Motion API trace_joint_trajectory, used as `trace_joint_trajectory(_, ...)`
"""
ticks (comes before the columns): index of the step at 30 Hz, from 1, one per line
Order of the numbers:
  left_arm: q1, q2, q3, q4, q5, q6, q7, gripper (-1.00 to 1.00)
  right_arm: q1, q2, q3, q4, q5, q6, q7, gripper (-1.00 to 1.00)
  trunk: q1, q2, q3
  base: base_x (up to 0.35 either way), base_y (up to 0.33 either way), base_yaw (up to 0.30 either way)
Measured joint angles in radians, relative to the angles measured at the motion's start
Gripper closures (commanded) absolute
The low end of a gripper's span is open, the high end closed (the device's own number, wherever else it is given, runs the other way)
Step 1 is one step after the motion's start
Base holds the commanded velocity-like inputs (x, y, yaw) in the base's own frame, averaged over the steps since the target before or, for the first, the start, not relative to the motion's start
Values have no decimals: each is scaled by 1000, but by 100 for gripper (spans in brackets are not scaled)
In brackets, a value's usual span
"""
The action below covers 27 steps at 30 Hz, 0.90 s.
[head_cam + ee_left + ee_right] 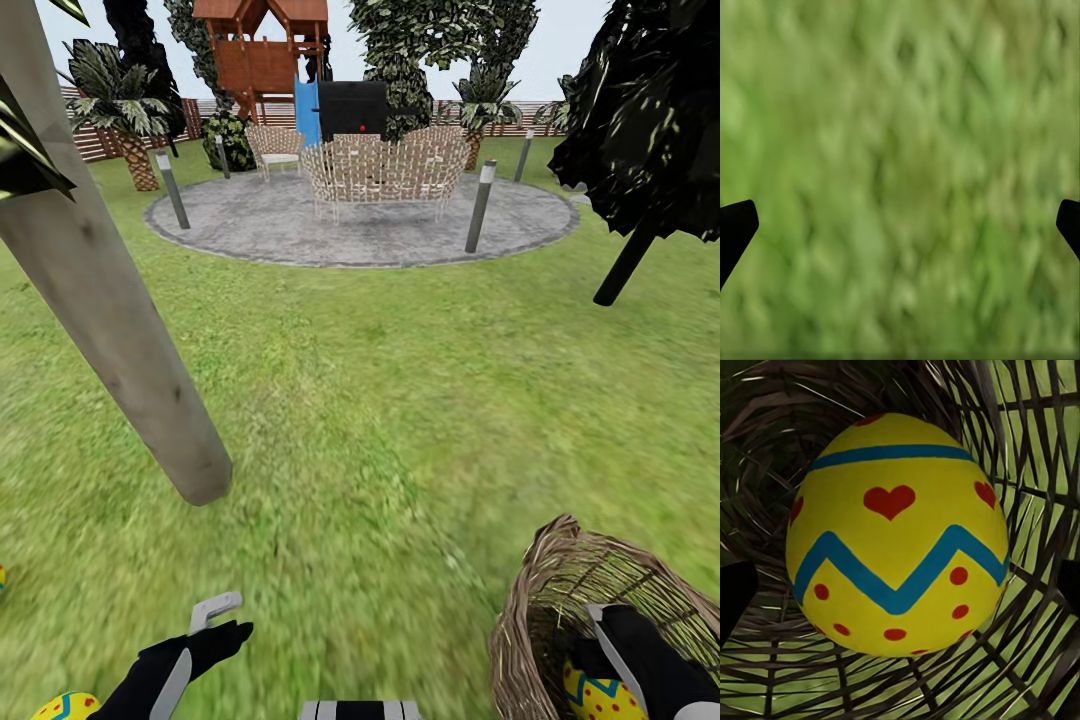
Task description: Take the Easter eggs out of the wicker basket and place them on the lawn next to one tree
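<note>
One yellow Easter egg (897, 536) with blue zigzag bands and red dots lies inside the brown wicker basket (545, 600) at the lower right of the head view. My right gripper (630, 645) reaches into the basket, open, its fingertips (735, 596) standing apart on either side of that egg (595, 695) without touching it. My left gripper (222, 622) hovers open over bare lawn (900, 150). A second egg (62, 708) rests on the grass beside my left arm, closer to me than the foot of the pale tree (120, 330). A sliver of another egg (2, 578) shows at the left edge.
The tree trunk leans across the left of the head view. A near-black-leaved tree (650, 120) stands at the right. Beyond lie a grey round patio (350, 235) with pale woven chairs (385, 170) and short posts (481, 205), then a wooden playset (262, 55) and fence.
</note>
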<state>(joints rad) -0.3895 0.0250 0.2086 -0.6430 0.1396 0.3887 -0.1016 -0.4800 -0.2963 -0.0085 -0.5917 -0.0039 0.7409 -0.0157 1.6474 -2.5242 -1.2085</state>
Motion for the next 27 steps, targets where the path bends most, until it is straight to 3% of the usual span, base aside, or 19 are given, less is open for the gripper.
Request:
trace_joint_trajectory(18,0,-7,0,1,0,1,0,-100,0,2,0,0,-1,0,0,-100,8,-4,-70,0,0,0)
trace_joint_trajectory(27,0,-7,0,0,0,0,0,-100,0,2,0,0,-1,0,0,-100,8,-4,-70,3,0,0)
